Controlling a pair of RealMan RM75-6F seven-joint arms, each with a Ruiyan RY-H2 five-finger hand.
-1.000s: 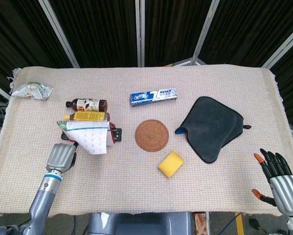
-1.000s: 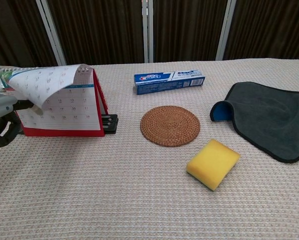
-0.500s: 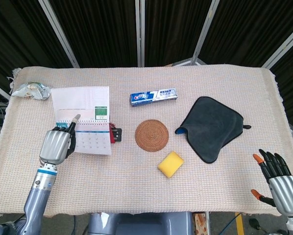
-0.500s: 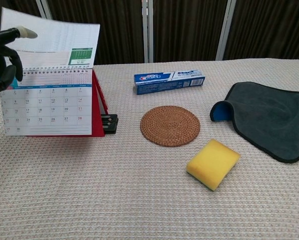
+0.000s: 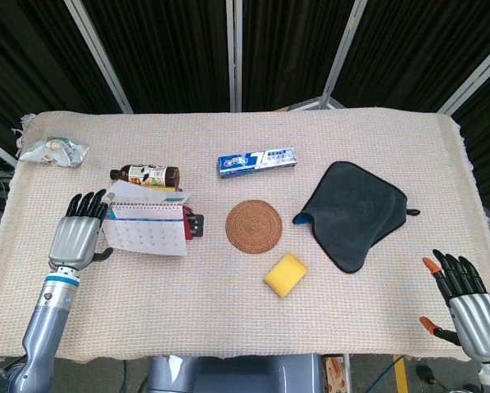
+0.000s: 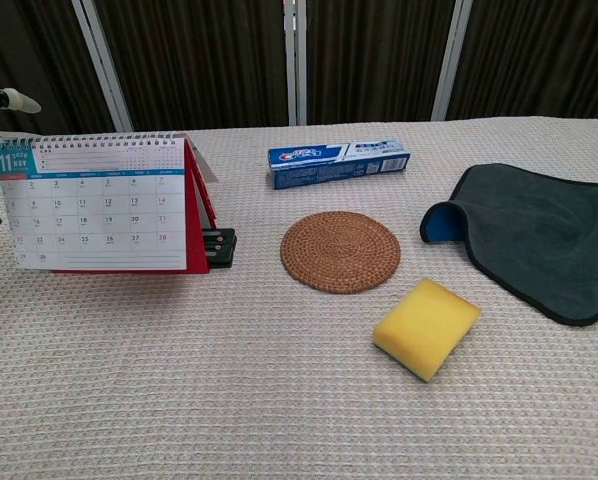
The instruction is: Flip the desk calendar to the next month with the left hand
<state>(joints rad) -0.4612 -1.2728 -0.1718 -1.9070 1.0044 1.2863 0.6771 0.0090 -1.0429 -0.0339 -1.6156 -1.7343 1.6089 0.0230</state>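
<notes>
The desk calendar (image 5: pixel 147 231) (image 6: pixel 99 215) stands on its red base at the left of the table, showing a white month grid headed 11. The flipped page lies over its back. My left hand (image 5: pixel 77 233) is just left of the calendar, fingers spread and holding nothing; the chest view shows only two fingertips (image 6: pixel 14 100) at the left edge. My right hand (image 5: pixel 466 299) hovers off the table's front right corner, fingers apart and empty.
Behind the calendar lies a brown bottle (image 5: pixel 145 174). A toothpaste box (image 5: pixel 256 161), a round woven coaster (image 5: pixel 253 226), a yellow sponge (image 5: pixel 285 273) and a dark folded cloth (image 5: pixel 356 213) spread to the right. A crumpled wrapper (image 5: pixel 55 151) lies far left.
My left hand lifted the front page up and over the spiral, then let it go. The page dropped behind the calendar, and the hand moved left and opened.
</notes>
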